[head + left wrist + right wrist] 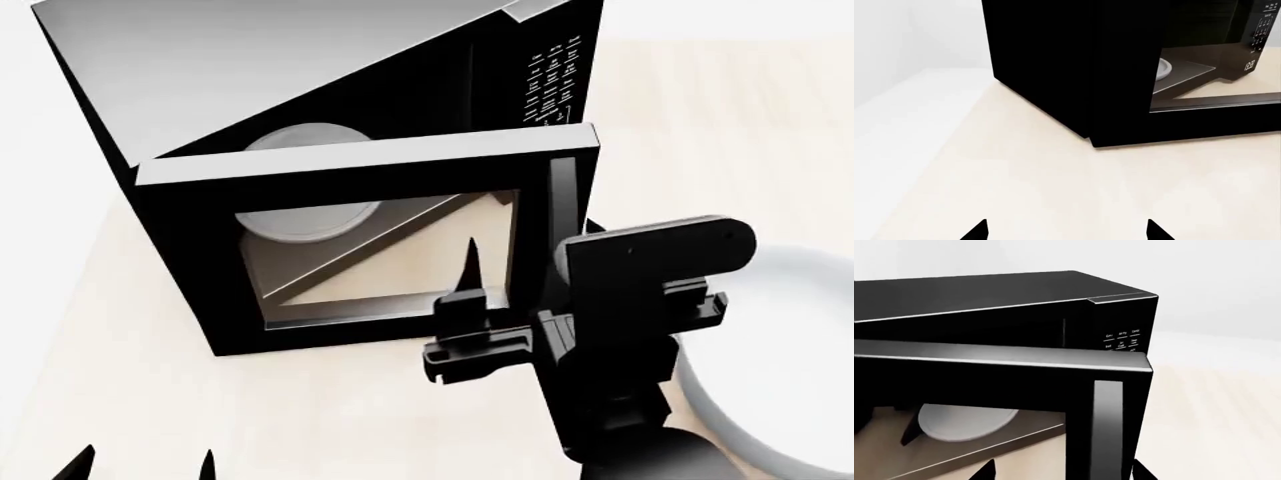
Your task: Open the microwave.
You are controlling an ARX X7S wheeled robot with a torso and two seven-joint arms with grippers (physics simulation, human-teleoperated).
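Observation:
The black microwave (267,70) stands on the pale counter with its glass door (360,170) swung partly open. The white turntable (314,215) shows through the glass. My right gripper (527,262) is open at the door's free edge. In the right wrist view its fingertips straddle the vertical handle (1107,425) of the door (987,375), one in front of the glass and one beyond the edge. My left gripper (1067,232) hangs open over bare counter, well short of the microwave's (1054,60) side corner, with nothing between its tips.
A large white bowl (787,380) sits on the counter right of my right arm. The keypad (550,80) is on the microwave's right front. The counter's left edge (914,150) borders a white surface.

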